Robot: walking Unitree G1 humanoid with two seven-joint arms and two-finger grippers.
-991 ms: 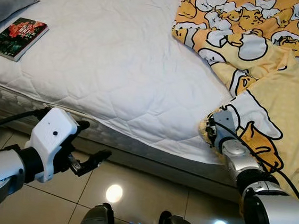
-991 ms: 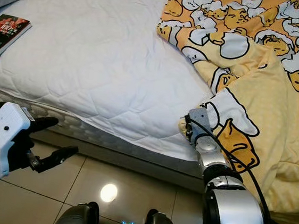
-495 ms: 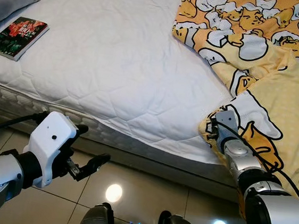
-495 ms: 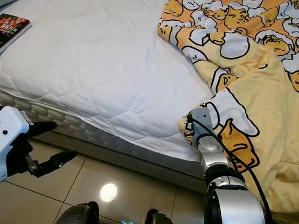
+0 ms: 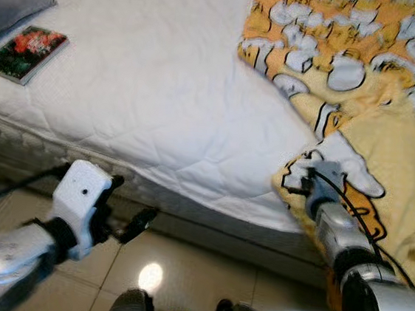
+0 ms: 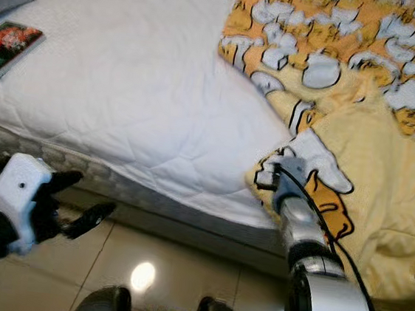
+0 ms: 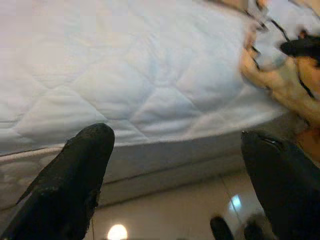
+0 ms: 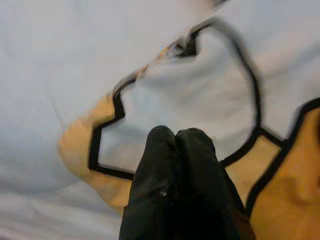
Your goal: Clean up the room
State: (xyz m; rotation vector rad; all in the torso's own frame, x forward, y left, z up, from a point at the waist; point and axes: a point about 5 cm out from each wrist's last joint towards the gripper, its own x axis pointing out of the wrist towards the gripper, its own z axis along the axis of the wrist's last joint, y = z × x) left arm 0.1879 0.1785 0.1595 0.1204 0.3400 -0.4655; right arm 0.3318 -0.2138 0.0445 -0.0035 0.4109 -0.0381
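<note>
The right hand (image 8: 175, 137), fingers pinched together just above the blanket (image 6: 356, 156) corner, holds no fold; left hand (image 5: 128, 218) idles open.

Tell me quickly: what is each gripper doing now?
Left gripper: open, empty, near the mattress edge.
Right gripper: closed, empty, over the yellow blanket.

White quilted mattress (image 5: 148, 82) above glossy beige tiled floor (image 5: 180, 271).

My left claw (image 5: 128, 215) low beside the bed's near edge, fingers spread wide, my right arm stretched to that edge, right claw (image 8: 175, 137) pinched closed
</note>
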